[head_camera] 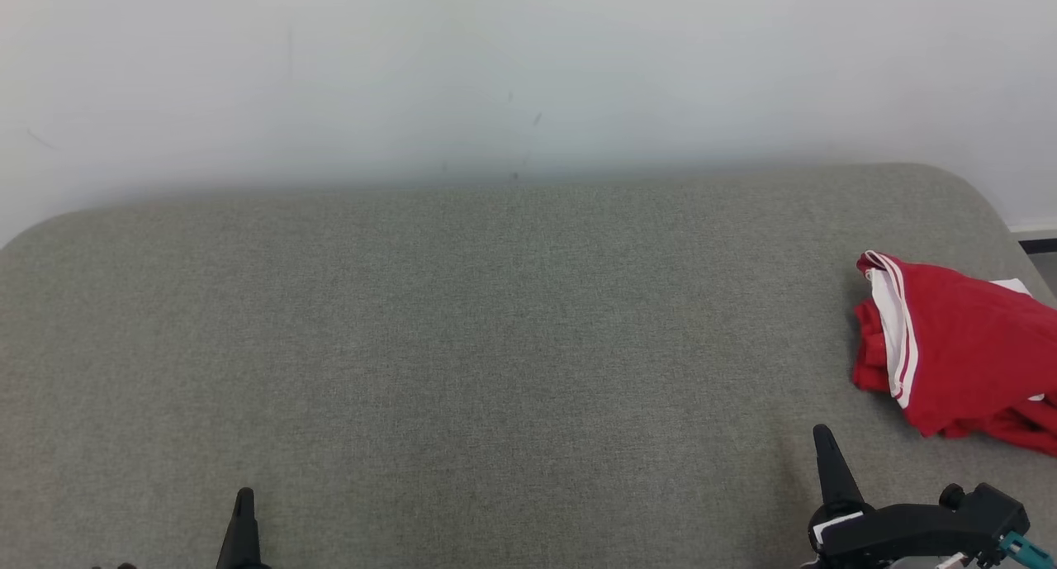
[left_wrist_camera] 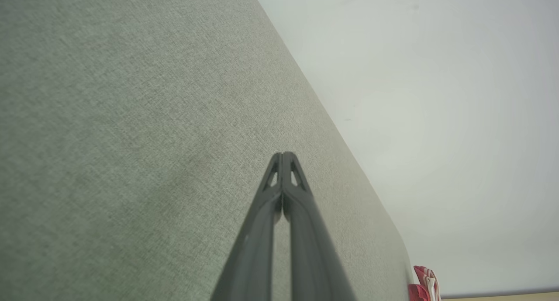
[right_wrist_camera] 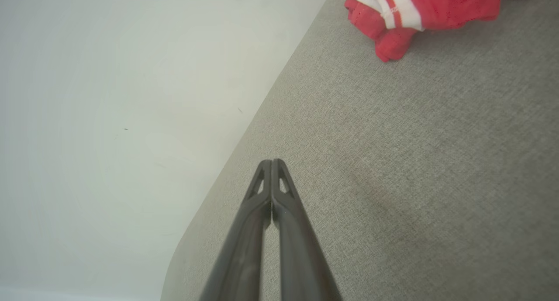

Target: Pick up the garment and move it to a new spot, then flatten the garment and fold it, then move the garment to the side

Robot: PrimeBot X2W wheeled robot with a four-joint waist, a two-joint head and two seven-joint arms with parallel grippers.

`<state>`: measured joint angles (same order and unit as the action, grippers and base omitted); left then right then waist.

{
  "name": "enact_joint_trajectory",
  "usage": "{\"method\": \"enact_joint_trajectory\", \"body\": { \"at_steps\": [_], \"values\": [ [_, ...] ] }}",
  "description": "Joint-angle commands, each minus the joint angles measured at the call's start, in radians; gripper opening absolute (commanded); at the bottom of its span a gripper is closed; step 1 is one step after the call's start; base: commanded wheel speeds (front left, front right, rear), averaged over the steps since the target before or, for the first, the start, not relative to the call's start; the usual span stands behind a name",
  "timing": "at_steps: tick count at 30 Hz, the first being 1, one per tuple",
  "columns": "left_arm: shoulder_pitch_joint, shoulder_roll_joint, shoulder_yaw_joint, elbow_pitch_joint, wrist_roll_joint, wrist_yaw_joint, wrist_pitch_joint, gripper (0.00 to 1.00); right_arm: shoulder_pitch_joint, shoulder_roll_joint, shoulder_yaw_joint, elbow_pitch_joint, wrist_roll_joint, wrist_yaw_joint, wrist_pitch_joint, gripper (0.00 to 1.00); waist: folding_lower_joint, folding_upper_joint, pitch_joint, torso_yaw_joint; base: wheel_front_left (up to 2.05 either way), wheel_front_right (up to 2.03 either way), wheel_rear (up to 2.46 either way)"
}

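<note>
- Head view: the red garment (head_camera: 958, 362), trimmed with white stripes, lies crumpled at the right edge of the frame on the grey fabric surface (head_camera: 495, 321).
- The right gripper (head_camera: 822, 433) stands at the lower right, near the garment but apart from it, with its fingers pressed together and holding nothing.
- The left gripper (head_camera: 244, 496) stands at the lower left, well apart from the garment. Its fingers are also pressed together and empty.
- In the right wrist view the garment lies in the upper right corner.
</note>
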<state>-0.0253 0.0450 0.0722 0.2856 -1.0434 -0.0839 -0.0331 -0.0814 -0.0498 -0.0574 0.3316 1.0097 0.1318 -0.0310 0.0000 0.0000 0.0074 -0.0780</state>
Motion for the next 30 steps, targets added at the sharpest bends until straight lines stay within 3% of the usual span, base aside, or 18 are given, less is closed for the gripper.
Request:
{"method": "enact_joint_trajectory", "body": {
  "at_steps": [1, 30],
  "values": [
    [-0.022, 0.005, 0.005, -0.012, -0.018, -0.005, 0.006, 0.00, -0.018, 0.000, -0.004, -0.016, 0.022, -0.001, 0.006, 0.00, 0.0000, 0.0000, 0.000, 0.001, 0.00, 0.00, 0.00],
    [-0.059, 0.006, 0.025, -0.029, -0.311, -0.029, 0.081, 0.00, -0.025, 0.000, -0.033, -0.055, 0.328, -0.001, 0.081, 0.00, 0.0000, 0.0000, -0.002, 0.036, 0.00, 0.00, 0.00]
  ]
}}
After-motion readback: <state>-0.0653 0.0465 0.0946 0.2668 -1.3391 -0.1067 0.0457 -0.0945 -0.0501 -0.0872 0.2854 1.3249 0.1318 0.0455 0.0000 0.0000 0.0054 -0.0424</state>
